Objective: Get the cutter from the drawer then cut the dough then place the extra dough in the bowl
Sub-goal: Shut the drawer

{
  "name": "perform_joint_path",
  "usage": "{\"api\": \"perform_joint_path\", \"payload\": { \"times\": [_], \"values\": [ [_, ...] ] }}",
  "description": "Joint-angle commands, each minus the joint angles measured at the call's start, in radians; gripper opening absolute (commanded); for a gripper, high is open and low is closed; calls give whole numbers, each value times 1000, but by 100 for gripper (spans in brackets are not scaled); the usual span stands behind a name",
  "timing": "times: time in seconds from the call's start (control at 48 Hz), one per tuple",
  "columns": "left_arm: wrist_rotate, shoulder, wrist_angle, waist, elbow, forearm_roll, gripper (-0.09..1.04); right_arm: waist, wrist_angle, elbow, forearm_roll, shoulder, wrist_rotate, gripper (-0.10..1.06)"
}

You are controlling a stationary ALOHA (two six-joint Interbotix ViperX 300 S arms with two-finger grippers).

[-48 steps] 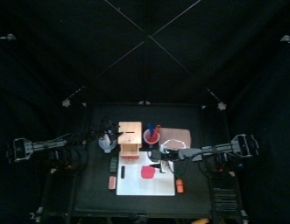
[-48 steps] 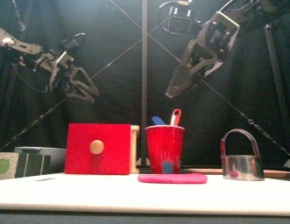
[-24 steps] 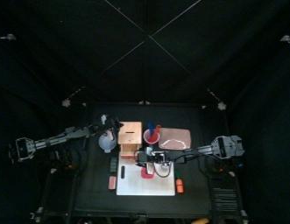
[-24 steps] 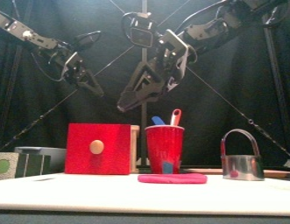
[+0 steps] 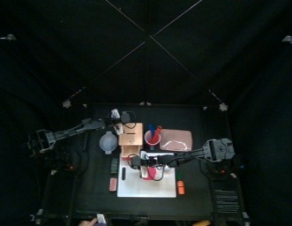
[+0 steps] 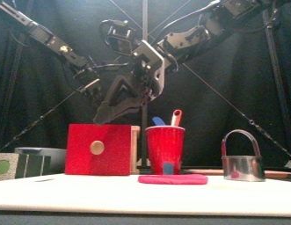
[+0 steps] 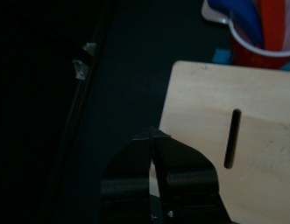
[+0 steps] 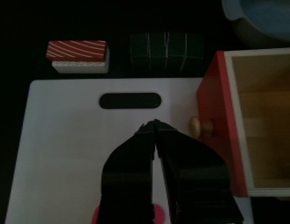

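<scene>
Cutter (image 6: 239,158) stands near the red cup (image 6: 165,149); left tool (image 7: 153,133) and right tool (image 8: 152,124) hang closed, holding nothing.

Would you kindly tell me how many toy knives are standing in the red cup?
2: in the front view, a blue knife sticks up at the left of the cup and a red knife at its right.
</scene>
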Motion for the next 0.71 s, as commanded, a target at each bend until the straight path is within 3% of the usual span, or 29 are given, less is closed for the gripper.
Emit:
{"api": "perform_joint_path", "payload": {
  "times": [0.021, 0.354, 0.708],
  "values": [
    [55, 26, 46, 37, -74, -37, 34, 3, -2, -35, 3, -12, 0, 24],
    [362, 204, 319, 83, -273, -324, 34, 5, 54, -103, -2, 55, 0, 23],
    [393, 301, 371, 80, -351, -330, 34, -3, 87, -123, -29, 77, -2, 23]
  ]
}}
